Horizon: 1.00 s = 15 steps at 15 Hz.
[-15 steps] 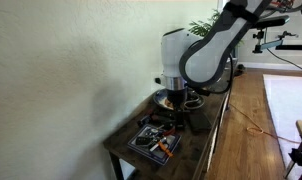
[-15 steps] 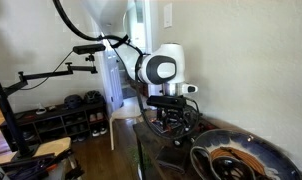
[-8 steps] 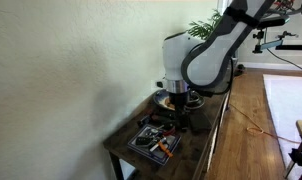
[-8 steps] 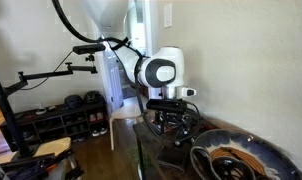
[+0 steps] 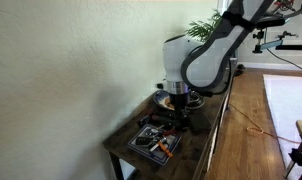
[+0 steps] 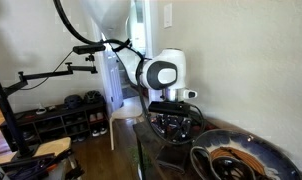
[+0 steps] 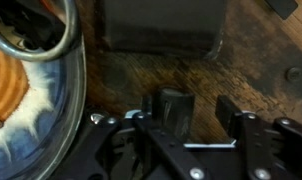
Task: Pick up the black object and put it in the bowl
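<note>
Gripper [image 7: 203,110] stands low over the bench [image 5: 201,132], about mid-length, between the tool tray [image 5: 154,142] at one end and the plant [image 5: 204,25] towards the other. The jaws are partly open; a dark, round-ended object shows in the gap and nothing is held. The black object [image 7: 161,28], taken to be the dark rectangular block, lies flat on the wood just ahead of the fingertips and apart from them. It sits just beside the bowl [image 7: 79,80], whose grey rim and orange inside fill the left of the wrist view (something dark already lies in it, not identifiable). Judgement: approach stage, grasp not yet made. The narrowed opening looks too small for the block's long side, so it suits a shorter side or needs widening. The bowl's nearness keeps the carry short, but its rim is a collision hazard.
</note>
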Available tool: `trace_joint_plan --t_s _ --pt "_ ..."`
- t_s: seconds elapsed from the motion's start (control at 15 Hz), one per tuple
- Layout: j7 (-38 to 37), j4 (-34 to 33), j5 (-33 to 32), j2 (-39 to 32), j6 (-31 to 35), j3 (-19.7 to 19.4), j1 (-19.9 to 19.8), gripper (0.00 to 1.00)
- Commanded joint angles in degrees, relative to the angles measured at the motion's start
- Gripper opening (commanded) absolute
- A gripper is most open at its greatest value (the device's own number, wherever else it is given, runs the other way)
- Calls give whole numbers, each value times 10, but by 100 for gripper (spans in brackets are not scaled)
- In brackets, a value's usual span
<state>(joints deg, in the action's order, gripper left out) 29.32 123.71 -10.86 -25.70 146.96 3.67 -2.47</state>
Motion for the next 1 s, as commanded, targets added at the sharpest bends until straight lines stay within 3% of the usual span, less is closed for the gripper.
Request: trace_joint_plan --t_s 0.0,0.07,0.13,0.4,0.93 --pt "21 -7 0 -6 -9 10 -13 62" --pt "23 -8 0 -8 -9 10 -13 54" --pt "26 -9 0 -9 -9 11 -13 40" --pt "24 -6 -4 -4 -7 8 -10 16" --pt "0 21 -23 40 11 -6 -2 16"
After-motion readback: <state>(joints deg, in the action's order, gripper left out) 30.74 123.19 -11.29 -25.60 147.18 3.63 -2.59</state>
